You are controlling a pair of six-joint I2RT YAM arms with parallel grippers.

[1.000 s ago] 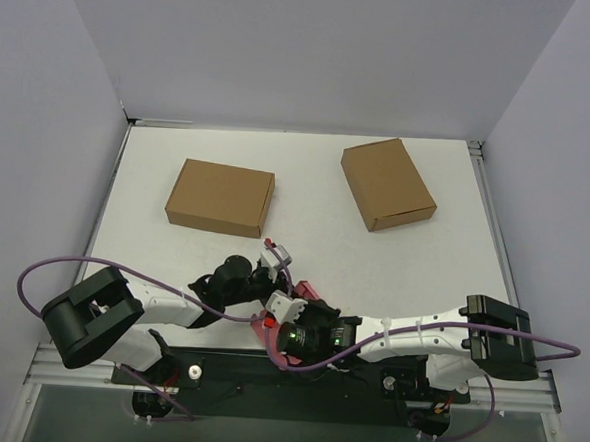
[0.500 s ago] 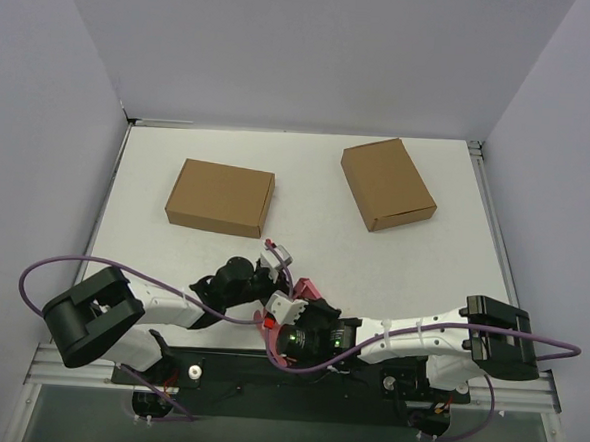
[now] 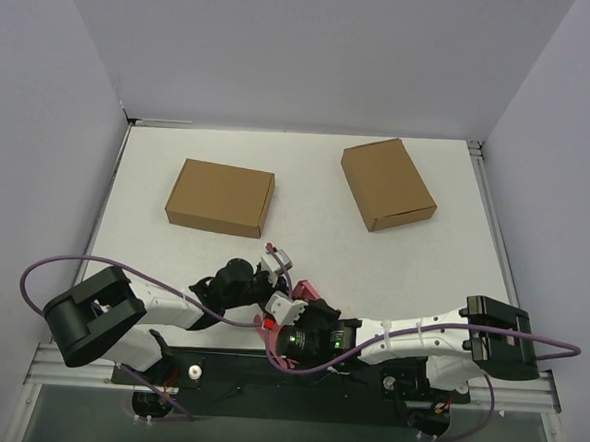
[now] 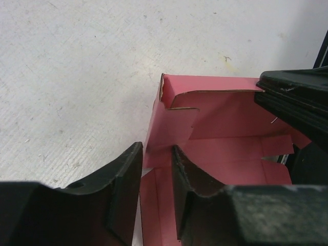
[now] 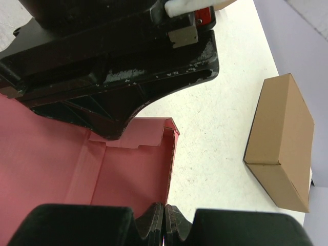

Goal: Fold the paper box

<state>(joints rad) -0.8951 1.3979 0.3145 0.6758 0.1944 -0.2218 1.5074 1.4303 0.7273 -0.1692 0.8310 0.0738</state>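
The pink paper box (image 3: 307, 290) lies part-folded near the table's front edge, between my two grippers and mostly hidden by them in the top view. In the left wrist view the box (image 4: 225, 118) shows raised walls and an open inside. My left gripper (image 4: 156, 154) has its fingers close together astride the box's left wall. In the right wrist view my right gripper (image 5: 164, 207) is shut on the edge of a raised side wall of the box (image 5: 128, 169). The left gripper's black body (image 5: 118, 56) presses at the box's far wall.
Two closed brown cardboard boxes stand farther back on the white table, one at the left (image 3: 220, 196) and one at the right (image 3: 387, 184). One brown box also shows in the right wrist view (image 5: 282, 138). Grey walls enclose the table.
The left gripper has shifted very slightly toward the box. The pink box and the right arm stay almost where they were.
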